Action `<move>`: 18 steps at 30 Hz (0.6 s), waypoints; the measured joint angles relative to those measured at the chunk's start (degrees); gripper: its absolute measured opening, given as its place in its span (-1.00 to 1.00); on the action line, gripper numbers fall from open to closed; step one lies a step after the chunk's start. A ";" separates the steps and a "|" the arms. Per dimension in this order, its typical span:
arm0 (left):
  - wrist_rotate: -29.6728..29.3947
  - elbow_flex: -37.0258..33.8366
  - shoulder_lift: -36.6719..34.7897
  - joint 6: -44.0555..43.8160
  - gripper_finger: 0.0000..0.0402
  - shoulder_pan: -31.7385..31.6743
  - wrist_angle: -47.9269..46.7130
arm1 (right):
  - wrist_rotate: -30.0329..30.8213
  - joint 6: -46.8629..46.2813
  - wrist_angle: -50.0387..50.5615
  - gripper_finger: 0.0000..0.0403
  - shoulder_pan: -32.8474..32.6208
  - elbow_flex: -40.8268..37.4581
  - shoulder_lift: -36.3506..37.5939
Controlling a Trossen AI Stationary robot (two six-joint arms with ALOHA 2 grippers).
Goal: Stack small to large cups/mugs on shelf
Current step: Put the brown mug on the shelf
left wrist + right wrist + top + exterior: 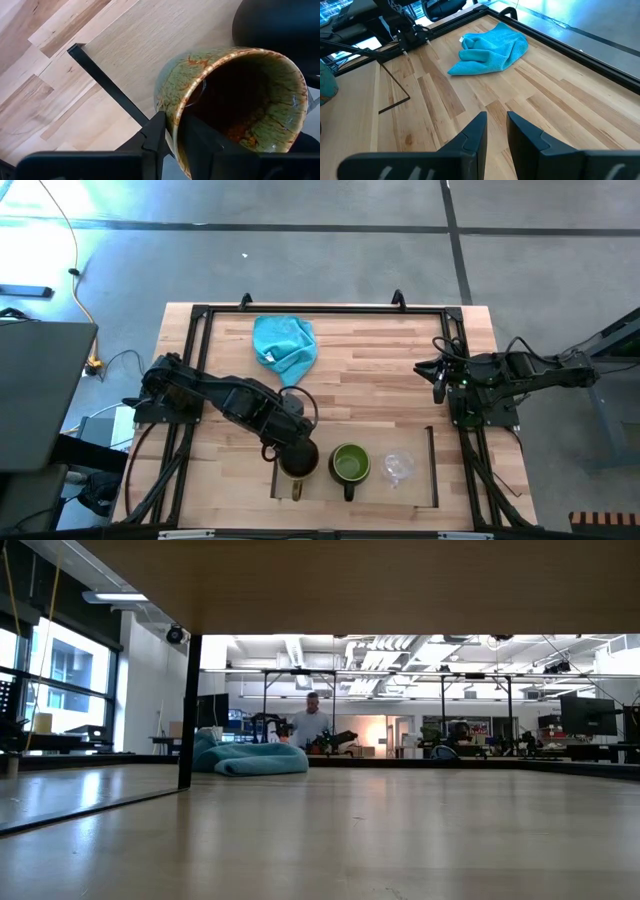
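The worktop (pixel 380 370) of striped planks is carrying everything, and the pale shelf (pixel 375 495) is standing raised along its near edge, thin dark rails at its two short ends. The left arm is reaching across to the shelf's left end, its left pincer (pixel 172 135) pinching the rim of the brown mug (pixel 235 107), one finger inside and one outside the wall; the mug is sitting just inside the left rail (pixel 107 82), tilted in the wrist view. The right arm is waiting at the worktop's right edge, its right pincer (pixel 496 127) narrowly spread over bare planks. A turquoise cloth (pixel 284 346) is lying bunched toward the far side. The green mug (pixel 349 465) is standing upright mid-shelf, just beside the brown one. The clear glass cup (pixel 398 468) is standing right of it, nearer the right rail.
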State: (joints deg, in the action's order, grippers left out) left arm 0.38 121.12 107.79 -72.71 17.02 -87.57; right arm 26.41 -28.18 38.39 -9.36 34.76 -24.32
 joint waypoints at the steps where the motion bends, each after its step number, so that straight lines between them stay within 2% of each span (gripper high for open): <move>1: -0.02 0.00 0.00 -0.21 -0.75 0.00 -0.14 | 0.00 0.00 0.00 -0.68 0.01 0.00 0.00; 18: -0.81 0.00 0.11 -1.22 -0.75 0.02 -1.38 | 0.00 0.17 0.00 -0.68 0.01 0.00 0.00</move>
State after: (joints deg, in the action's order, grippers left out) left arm -0.43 121.12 107.90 -73.93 17.04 -88.95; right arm 26.41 -28.01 38.39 -9.34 34.76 -24.31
